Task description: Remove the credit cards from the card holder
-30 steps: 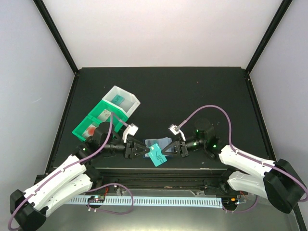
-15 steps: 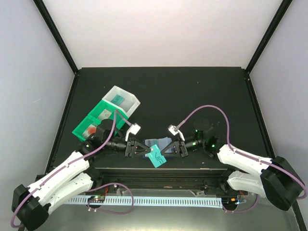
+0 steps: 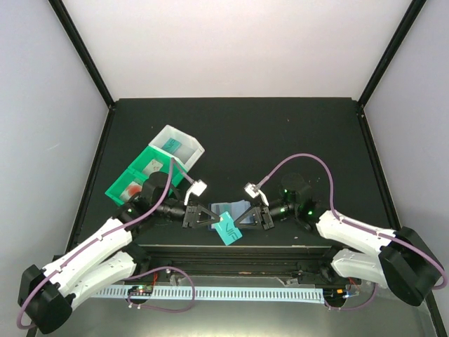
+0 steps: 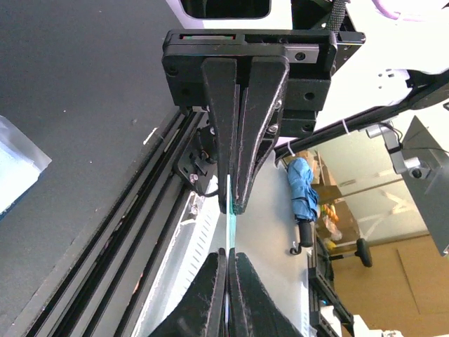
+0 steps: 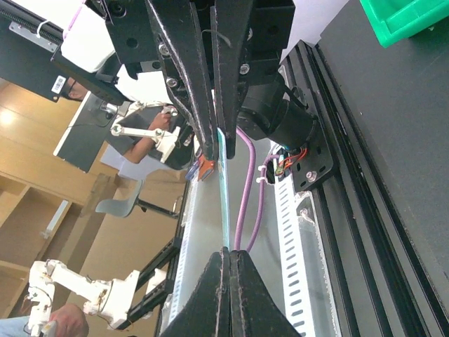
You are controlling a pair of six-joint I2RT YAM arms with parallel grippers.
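Note:
A teal credit card (image 3: 228, 229) hangs well above the table's front edge, pinched from both sides. My left gripper (image 3: 216, 220) is shut on its left edge and my right gripper (image 3: 240, 220) is shut on its right edge. In the left wrist view the card (image 4: 230, 221) shows edge-on between my own fingertips (image 4: 229, 254) and the right arm's fingers (image 4: 259, 105). The right wrist view shows the same card (image 5: 223, 189) running from my right gripper (image 5: 229, 251) up to the left arm's fingers. The card holder (image 3: 233, 208) lies open on the table just behind the card, pale blue inside.
A green bin (image 3: 140, 179) with a white bin (image 3: 179, 146) beside it stands behind the left arm, small items inside. The table's front rail (image 4: 126, 232) runs right below the card. A corner of the green bin (image 5: 410, 17) shows in the right wrist view.
My left gripper has come in from the left and shut on the teal card. My right gripper has kept its grip and barely moved.

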